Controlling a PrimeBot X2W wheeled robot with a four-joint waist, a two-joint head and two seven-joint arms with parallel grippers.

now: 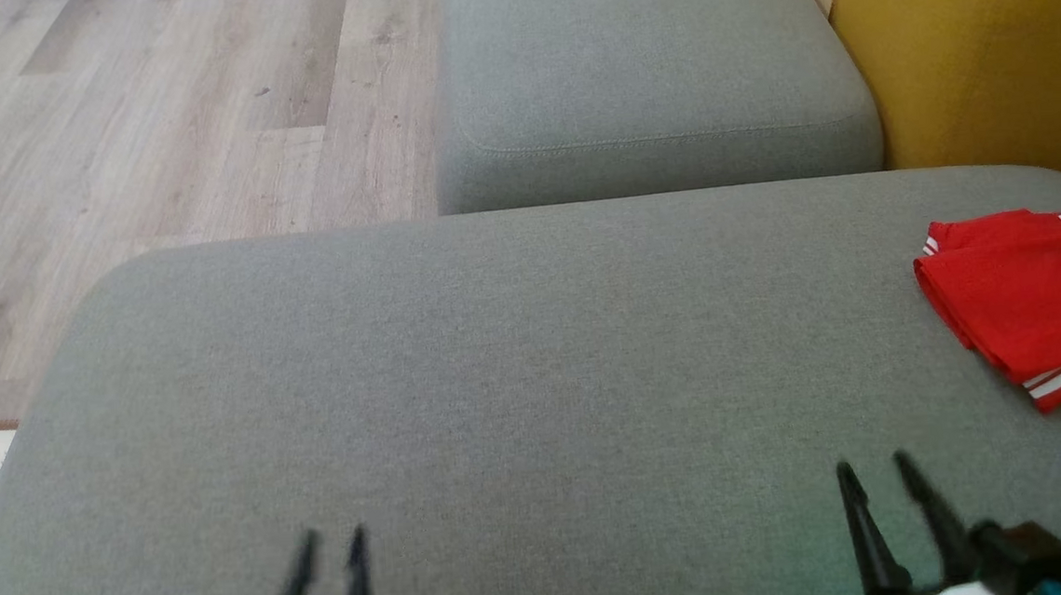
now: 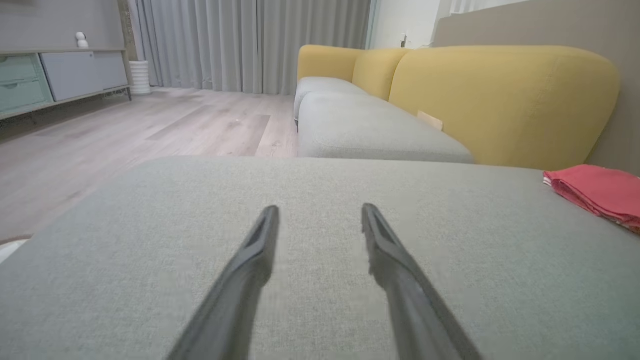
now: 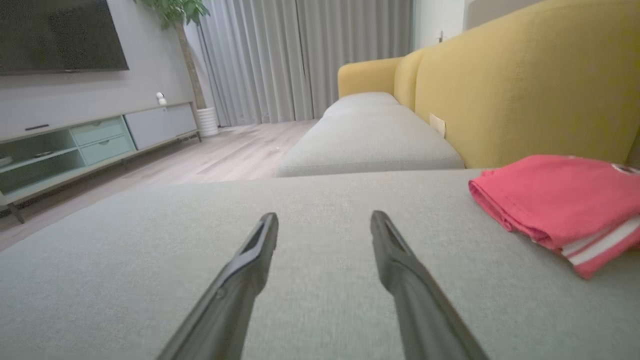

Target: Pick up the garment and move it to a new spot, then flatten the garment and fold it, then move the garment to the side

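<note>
Locates the folded red fabric garment with white stripes (image 1: 1026, 300) on the grey fabric seat cushion (image 1: 497, 356), ahead and right of the released, empty right pincer (image 1: 871, 462), well apart from the equally released left pincer (image 1: 333, 533), favouring the right arm, long axis not determinable.

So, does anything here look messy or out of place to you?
Not really. The red shirt lies folded near the right edge of the grey cushion. One small oddity: a pale tag sticks out between the far seat and the yellow backrest.
</note>
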